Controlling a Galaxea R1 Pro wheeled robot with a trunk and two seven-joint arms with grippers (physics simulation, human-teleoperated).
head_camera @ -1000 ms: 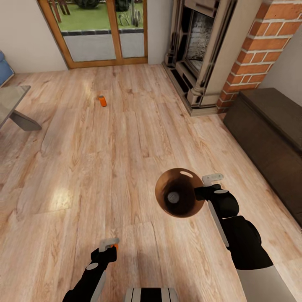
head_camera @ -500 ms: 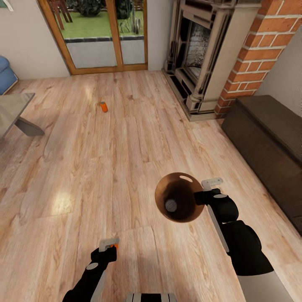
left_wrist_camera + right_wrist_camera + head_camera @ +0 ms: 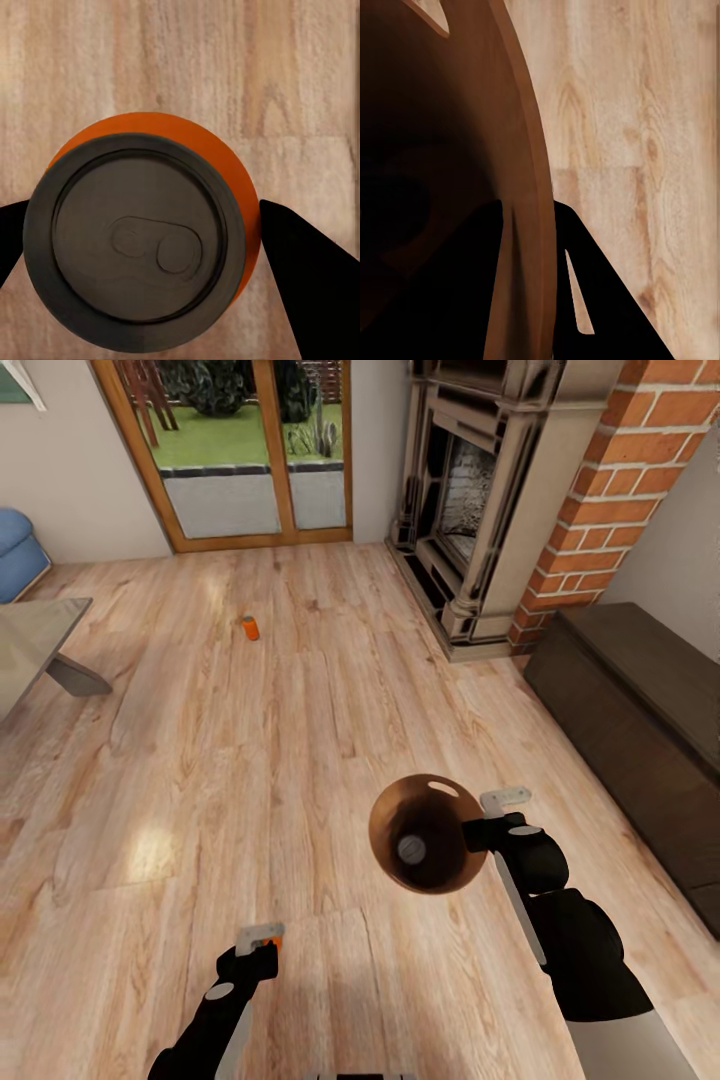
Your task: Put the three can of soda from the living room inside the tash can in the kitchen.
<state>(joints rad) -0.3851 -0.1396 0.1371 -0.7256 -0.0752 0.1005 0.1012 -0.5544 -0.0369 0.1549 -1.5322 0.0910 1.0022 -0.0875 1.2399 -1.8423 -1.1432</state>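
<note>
The right gripper (image 3: 478,828) is closed on the rim of the tash can (image 3: 428,834), carried above the wood plank floor (image 3: 300,760) of the living room; in the right wrist view one finger (image 3: 450,300) lies inside the coppery wall (image 3: 521,187) and the other finger (image 3: 600,300) outside it, the wall pinched between them. One can of soda (image 3: 411,849) lies at the bottom of the bin, its grey top facing up; the oval handle cut-out (image 3: 441,787) sits on the rim side facing the fireplace (image 3: 470,490).

The left gripper (image 3: 262,945) is closed on a second can of soda (image 3: 272,942), held upright; in the left wrist view the can (image 3: 150,240) shows its dark top and pull tab, with a black finger (image 3: 307,277) against each side of the orange body; this hand hangs lower in the head view than the bin and on its sofa side, well apart from it.

A third can of soda (image 3: 249,628) stands on the floor, well apart from the bin, between it and the wood-framed glass doors (image 3: 250,450); the glass coffee table (image 3: 40,640) and the blue sofa (image 3: 20,555) lie further to that side; a dark cabinet (image 3: 640,700) stands against the wall beside the brick fireplace, near the bin's right.
</note>
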